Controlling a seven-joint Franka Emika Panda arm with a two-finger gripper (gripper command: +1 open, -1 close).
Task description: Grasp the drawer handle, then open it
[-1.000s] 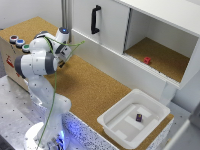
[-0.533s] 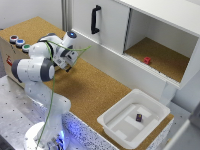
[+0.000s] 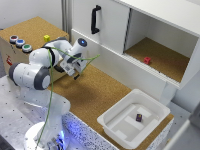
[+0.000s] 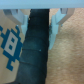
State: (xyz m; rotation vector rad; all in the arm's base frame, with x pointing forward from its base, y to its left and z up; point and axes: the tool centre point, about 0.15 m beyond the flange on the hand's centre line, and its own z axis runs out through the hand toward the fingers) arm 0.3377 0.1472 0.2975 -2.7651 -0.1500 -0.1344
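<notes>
**Gripper at the drawer front, handle hidden in the exterior view**

In the exterior view the Franka arm [image 3: 37,75] bends low over the cork surface [image 3: 100,95], with its gripper [image 3: 76,73] at the front of the drawer, which is pulled out from the low cork-topped box [image 3: 30,31] at the exterior view's left. The box carries red [image 3: 13,38], blue [image 3: 20,43] and green [image 3: 26,48] buttons and a small yellow block [image 3: 46,38]. The drawer [image 3: 59,76] front is mostly covered by the arm, and the drawer handle cannot be seen there.

In the wrist view the two pale fingers [image 4: 56,27] stand apart, with a dark vertical band [image 4: 36,47] running between them; whether this is the handle, and whether the pads touch it, cannot be told.

Well apart stand the white cabinet [image 3: 150,45] with its long black door handle [image 3: 94,19], a red block [image 3: 147,60] inside, and a white tray [image 3: 115,120] holding a small dark block [image 3: 139,117].
</notes>
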